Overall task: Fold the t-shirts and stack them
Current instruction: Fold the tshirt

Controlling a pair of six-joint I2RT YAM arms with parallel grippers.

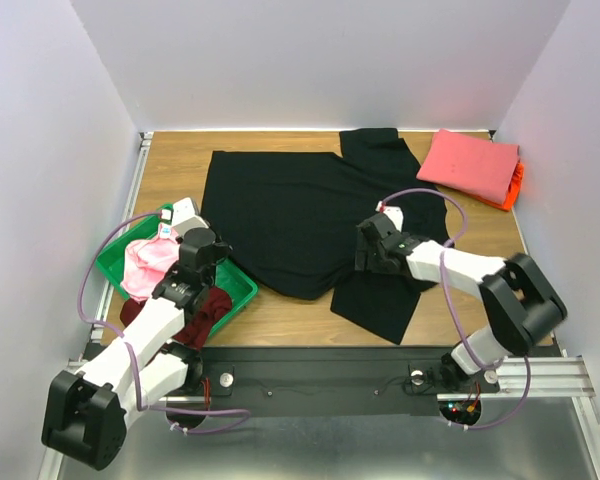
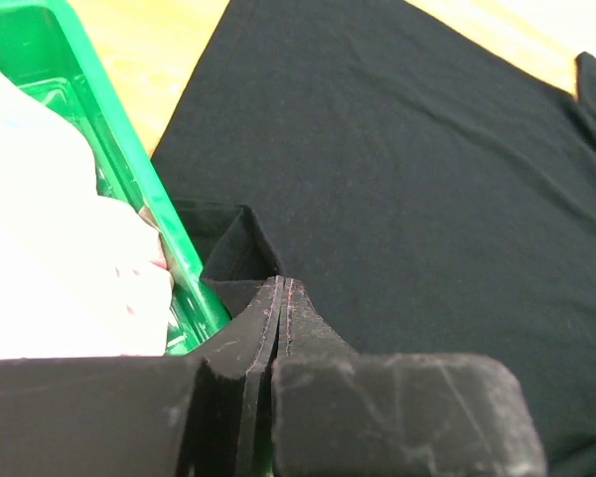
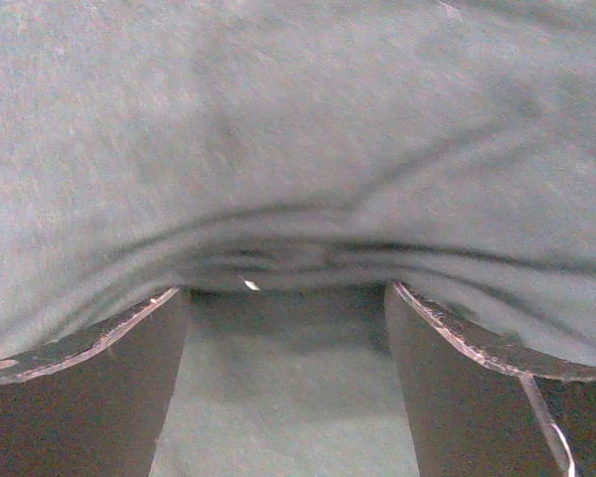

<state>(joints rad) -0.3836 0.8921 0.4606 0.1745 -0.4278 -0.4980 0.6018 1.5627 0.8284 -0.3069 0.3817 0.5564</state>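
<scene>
A large black t-shirt [image 1: 290, 215] lies spread over the middle of the table. Its near right part is folded over [image 1: 380, 300]. My left gripper [image 1: 208, 250] is at the shirt's near left edge beside the green tray. In the left wrist view its jaws [image 2: 281, 281] are shut, with a raised corner of the black cloth [image 2: 233, 248] running into the tips. My right gripper [image 1: 368, 255] rests on the shirt's right part. Its fingers [image 3: 286, 290] stand wide open on the black cloth [image 3: 298, 149], and a bunched fold lies just ahead of them.
A green tray [image 1: 242, 290] at the near left holds a light pink t-shirt [image 1: 145, 265]. A dark maroon one [image 1: 205, 310] drapes over the tray's near edge. A folded coral-pink t-shirt [image 1: 470, 165] lies on an orange one [image 1: 517, 185] at the back right. White walls enclose the table.
</scene>
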